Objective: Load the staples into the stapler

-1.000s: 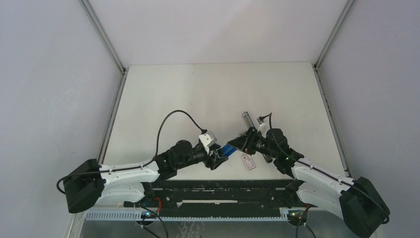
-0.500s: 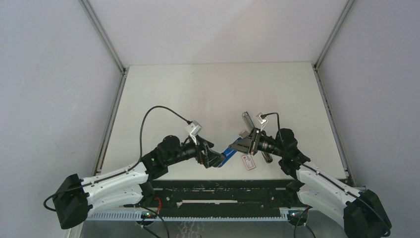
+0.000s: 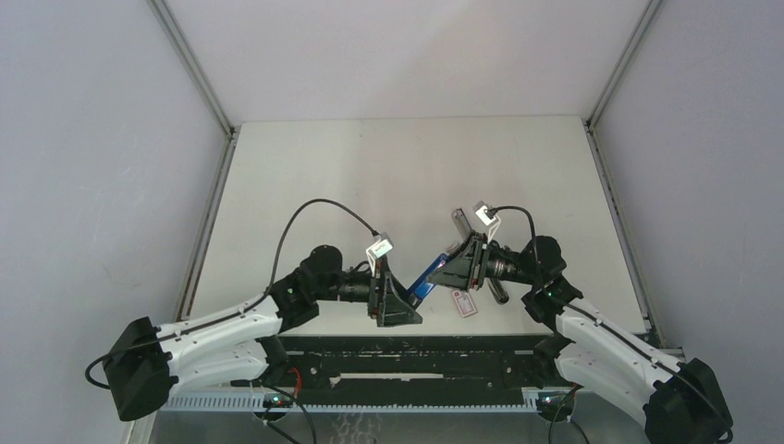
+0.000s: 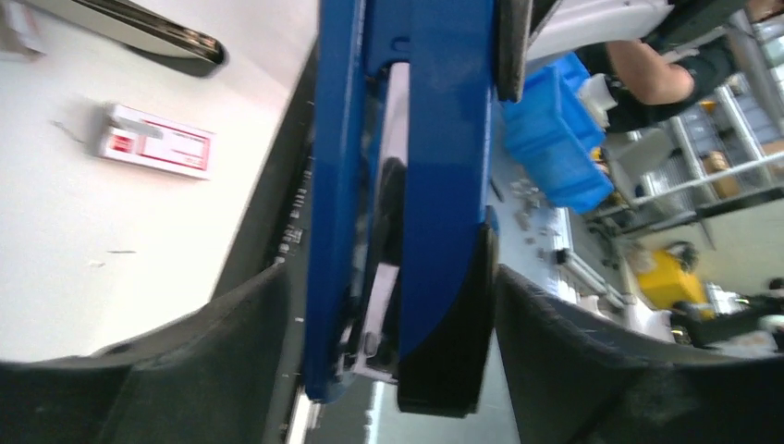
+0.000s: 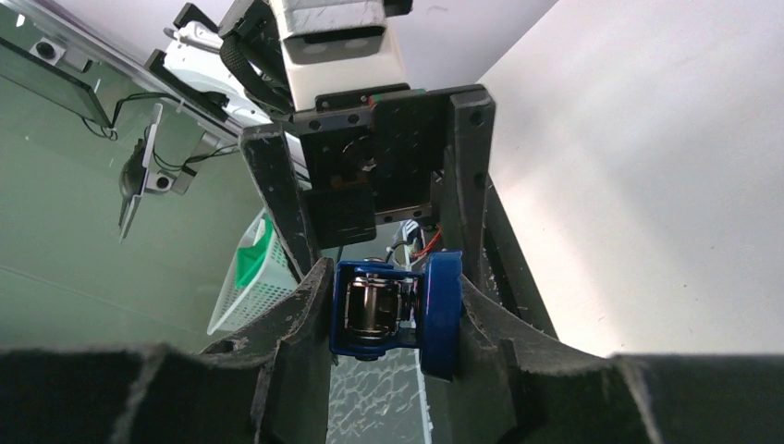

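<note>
The blue stapler hangs slanted above the table's near middle, with my right gripper shut on one end of it. In the right wrist view the stapler sits clamped between both fingers of the right gripper. My left gripper stands open around the stapler's other end. In the left wrist view the stapler runs between the left gripper's spread fingers. The staples' red-and-white box lies flat on the table beneath the right gripper, also seen as the box in the left wrist view. No loose strips show.
A silver metal bar lies on the table just behind the right gripper, and shows as the same bar at the top left of the left wrist view. The black rail at the near table edge runs below both grippers.
My left gripper has opened wide and turned around the stapler's end. The right gripper has risen and tilted the stapler steeper. The staples' box has not moved.
</note>
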Available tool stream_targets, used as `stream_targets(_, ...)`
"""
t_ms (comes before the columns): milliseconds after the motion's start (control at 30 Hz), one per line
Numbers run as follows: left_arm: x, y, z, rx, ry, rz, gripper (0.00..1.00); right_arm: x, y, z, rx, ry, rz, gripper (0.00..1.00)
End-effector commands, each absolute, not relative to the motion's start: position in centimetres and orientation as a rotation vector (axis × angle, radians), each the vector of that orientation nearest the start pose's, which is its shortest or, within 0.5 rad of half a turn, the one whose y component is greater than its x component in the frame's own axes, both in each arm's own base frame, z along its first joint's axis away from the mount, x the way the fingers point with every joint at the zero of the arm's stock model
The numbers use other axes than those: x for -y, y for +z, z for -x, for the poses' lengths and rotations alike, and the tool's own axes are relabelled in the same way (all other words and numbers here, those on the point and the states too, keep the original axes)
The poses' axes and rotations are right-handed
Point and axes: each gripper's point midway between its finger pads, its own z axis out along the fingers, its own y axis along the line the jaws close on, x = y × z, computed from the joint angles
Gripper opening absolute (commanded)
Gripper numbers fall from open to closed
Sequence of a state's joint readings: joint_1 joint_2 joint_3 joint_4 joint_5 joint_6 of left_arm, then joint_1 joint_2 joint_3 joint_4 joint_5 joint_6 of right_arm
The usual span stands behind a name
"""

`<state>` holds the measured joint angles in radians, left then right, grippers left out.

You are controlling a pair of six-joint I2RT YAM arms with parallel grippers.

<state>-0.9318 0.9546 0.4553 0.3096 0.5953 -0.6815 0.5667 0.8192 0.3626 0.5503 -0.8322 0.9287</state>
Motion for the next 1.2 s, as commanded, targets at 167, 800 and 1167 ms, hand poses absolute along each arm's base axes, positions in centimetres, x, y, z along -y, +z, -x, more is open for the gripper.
stream_targets(167,32.6,22.7,-6.2,-1.840,-1.768,-0.899,0.01,-26.8,28.1,-13.2,-1.569,1.721,0.583,0.00)
stream_targets(800,32.5,22.9,-6.3,-1.851,-1.760,-0.877,0.92,-26.9,27.2,-14.0,-1.608,1.689,0.556,0.00)
stream_targets(1167,32.3,22.1,-6.6,-1.864,-1.689,-0.922,0.00,-26.9,26.6,-14.6,-1.638,1.665,0.524,0.00)
